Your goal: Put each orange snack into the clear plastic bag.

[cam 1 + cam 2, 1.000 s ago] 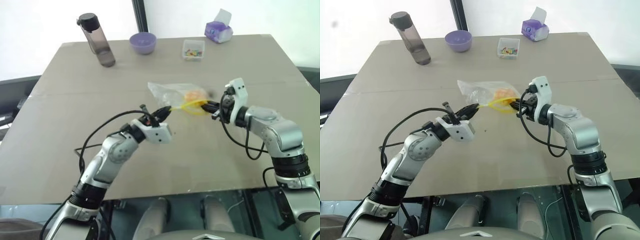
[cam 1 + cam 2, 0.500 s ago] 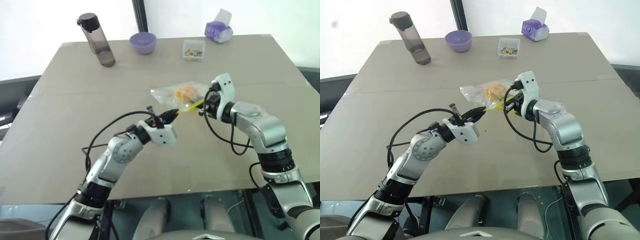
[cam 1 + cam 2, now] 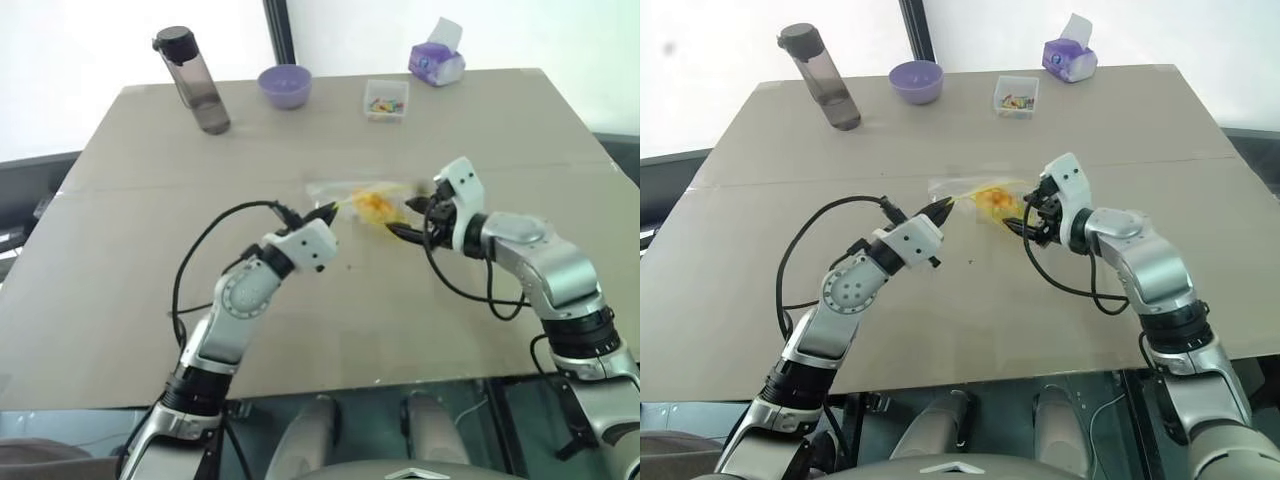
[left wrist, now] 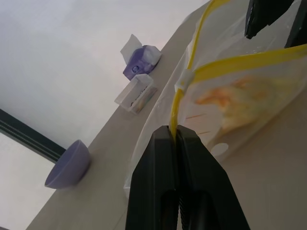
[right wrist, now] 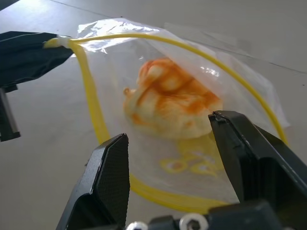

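Right wrist view: bun (image 5: 170,103) sits inside the bag (image 5: 240,91); right fingers (image 5: 172,167) released, left fingers (image 4: 178,143) pinch the yellow strip (image 4: 180,103). Next, probably sealing it.

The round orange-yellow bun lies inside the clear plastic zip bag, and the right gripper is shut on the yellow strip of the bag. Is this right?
Not quite. The round orange-yellow bun does lie inside the clear plastic zip bag, but the left gripper is the one shut on its yellow strip, as the left wrist view shows. The right gripper is open.
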{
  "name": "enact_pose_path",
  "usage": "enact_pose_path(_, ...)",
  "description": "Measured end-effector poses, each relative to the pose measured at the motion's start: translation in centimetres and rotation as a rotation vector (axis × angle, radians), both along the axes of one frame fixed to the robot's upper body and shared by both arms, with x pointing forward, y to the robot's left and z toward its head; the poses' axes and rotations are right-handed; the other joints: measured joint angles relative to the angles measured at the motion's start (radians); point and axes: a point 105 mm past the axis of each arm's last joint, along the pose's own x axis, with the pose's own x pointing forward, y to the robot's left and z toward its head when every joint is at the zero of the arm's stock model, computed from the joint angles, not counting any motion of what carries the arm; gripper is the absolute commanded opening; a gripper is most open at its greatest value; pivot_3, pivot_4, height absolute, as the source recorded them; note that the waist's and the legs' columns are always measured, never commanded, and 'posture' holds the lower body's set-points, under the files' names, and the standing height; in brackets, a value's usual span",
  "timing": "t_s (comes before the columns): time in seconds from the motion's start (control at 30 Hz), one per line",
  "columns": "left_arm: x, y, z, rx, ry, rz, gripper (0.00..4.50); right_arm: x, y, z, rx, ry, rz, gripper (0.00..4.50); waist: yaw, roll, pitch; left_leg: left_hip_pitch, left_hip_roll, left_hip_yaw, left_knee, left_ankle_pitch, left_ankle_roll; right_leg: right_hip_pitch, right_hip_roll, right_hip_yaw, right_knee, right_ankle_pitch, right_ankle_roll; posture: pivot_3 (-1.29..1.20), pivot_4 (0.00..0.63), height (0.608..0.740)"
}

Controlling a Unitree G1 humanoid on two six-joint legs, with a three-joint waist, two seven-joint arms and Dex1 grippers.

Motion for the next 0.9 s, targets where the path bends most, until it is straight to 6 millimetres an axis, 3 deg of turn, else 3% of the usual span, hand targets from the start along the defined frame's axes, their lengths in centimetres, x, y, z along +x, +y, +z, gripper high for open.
enact_pose_path(0.17,-0.1,0.2,-0.4,0.004,0.012,0.006,0.00,-1.0,-1.3,1.3,0.005,-0.037,0.022,3.04,0.004,0.000,0.000,0.000,0.000,0.000,0.000,-0.002,0.003,0.000,0.000,0.000,0.000,0.000,0.000,0.00,0.150,0.740)
enact_pose_path(0.3,-0.1,0.2,-0.4,0.004,0.013,0.006,0.00,-1.2,-2.9,1.3,-0.059,-0.057,0.009,3.04,0.005,0.000,0.000,0.000,0.000,0.000,0.000,-0.002,0.003,0.000,0.000,0.000,-0.001,0.000,0.000,0.00,0.150,0.740)
enact_pose_path(0.4,-0.1,0.2,-0.4,0.002,0.014,0.006,0.00,-0.8,-5.2,1.5,-0.235,-0.141,-0.038,3.04,0.007,0.000,0.000,0.000,0.000,0.001,0.000,-0.002,0.003,0.000,-0.001,0.000,-0.001,0.000,0.000,0.00,0.150,0.740)
enact_pose_path(0.5,-0.1,0.2,-0.4,0.001,0.016,0.006,0.00,0.1,-6.8,0.3,-0.402,-0.196,-0.073,3.04,0.004,0.000,0.000,0.000,0.000,0.001,0.000,-0.002,0.003,0.001,0.000,0.000,-0.001,0.000,0.000,0.00,0.150,0.740)
enact_pose_path(0.7,0.0,0.2,-0.3,0.001,0.011,0.004,0.00,0.9,-6.3,-2.1,-0.454,-0.190,-0.056,3.04,0.005,0.000,0.000,0.000,0.000,0.001,0.000,0.000,0.000,0.001,-0.001,0.000,-0.001,0.000,0.000,0.00,0.150,0.740)
enact_pose_path(0.87,0.0,0.2,-0.3,0.002,0.011,0.004,0.00,1.4,-5.7,-2.4,-0.439,-0.201,-0.058,3.04,0.005,0.000,0.000,0.000,0.000,0.001,0.000,0.000,0.000,0.001,0.000,0.000,-0.002,0.000,0.000,0.00,0.150,0.740)
enact_pose_path(0.9,0.0,0.2,-0.3,0.003,0.011,0.004,0.00,1.5,-5.5,-2.3,-0.432,-0.204,-0.056,2.81,0.005,0.000,0.000,0.000,0.000,0.001,0.000,0.000,0.000,0.001,0.000,0.000,-0.002,0.000,0.000,0.00,0.150,0.740)
